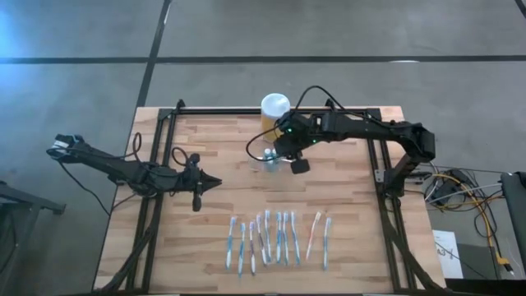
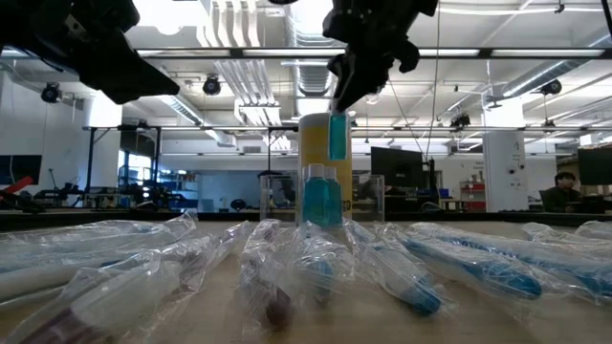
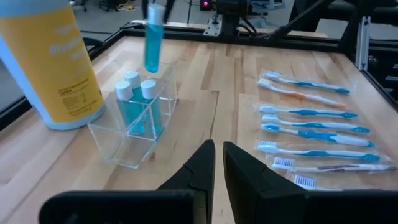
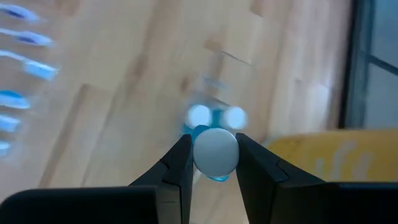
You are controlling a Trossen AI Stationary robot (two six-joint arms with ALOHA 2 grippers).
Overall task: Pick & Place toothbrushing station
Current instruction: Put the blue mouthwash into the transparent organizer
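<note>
**Right fingers clamped on a blue bottle above the clear holder**

Fingers of the right gripper (image 4: 213, 163) closed on the white cap of a small blue bottle (image 3: 153, 38), hanging upright between the pads; directly beneath those fingertips, the toothbrushing station (image 3: 135, 122): low, see-through, clear plastic, roughly rectangular, split by thin walls into compartments, standing on the wooden table (image 1: 205, 238); three more blue bottles with white caps (image 3: 140, 99) already upright inside it, side by side, just below the held one; held bottle apart from the holder, lifted above its rim. Just beside the holder, on the far side from the row of brushes, a yellow jar (image 3: 53, 62) with a white lid. Well apart from the right fingers, toward the table's near edge, a row of wrapped toothbrushes (image 1: 278, 238), mostly blue, one orange. Left gripper (image 1: 215, 182) high over the table, well off to the holder's side, fingers nearly together with a narrow gap, gripping nothing.
</note>
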